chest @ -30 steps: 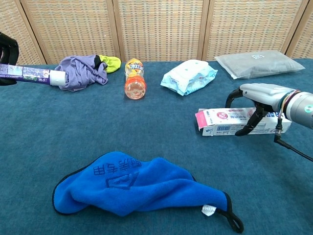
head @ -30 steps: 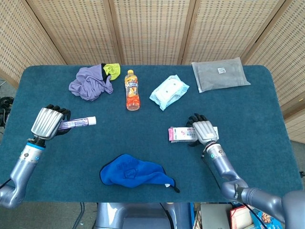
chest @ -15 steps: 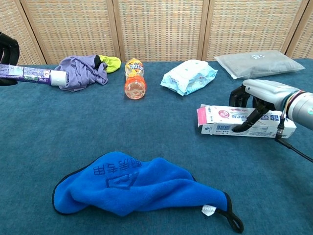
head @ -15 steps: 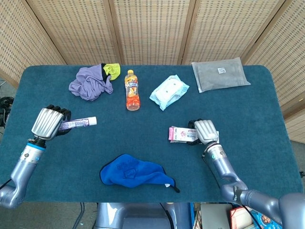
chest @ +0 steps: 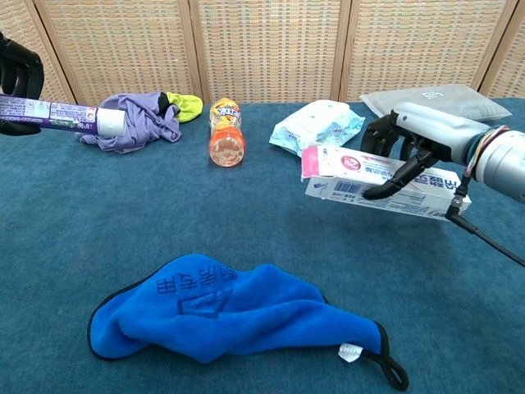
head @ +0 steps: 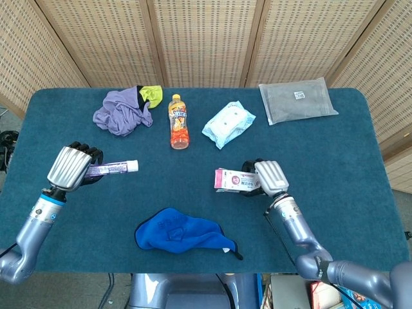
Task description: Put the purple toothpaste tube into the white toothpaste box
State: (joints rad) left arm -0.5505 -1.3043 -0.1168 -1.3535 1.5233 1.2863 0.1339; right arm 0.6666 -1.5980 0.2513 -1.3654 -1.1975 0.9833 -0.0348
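Note:
My left hand (head: 69,168) (chest: 18,70) grips the purple toothpaste tube (head: 113,168) (chest: 61,115) above the table's left side, its white cap pointing right. Over on the right, my right hand (head: 267,177) (chest: 418,135) holds the white toothpaste box (head: 233,181) (chest: 373,182) lifted off the table. The box has a pink end flap that faces left toward the tube. A wide gap separates tube and box.
A blue cloth (head: 182,232) lies at the front centre. At the back are a purple and yellow garment (head: 125,111), an orange drink bottle (head: 178,121), a wipes pack (head: 228,123) and a grey pouch (head: 296,100). The table top (head: 360,193) is dark teal.
My right hand has lifted the box off the table and carried it left. The left hand has raised the tube slightly and moved it right.

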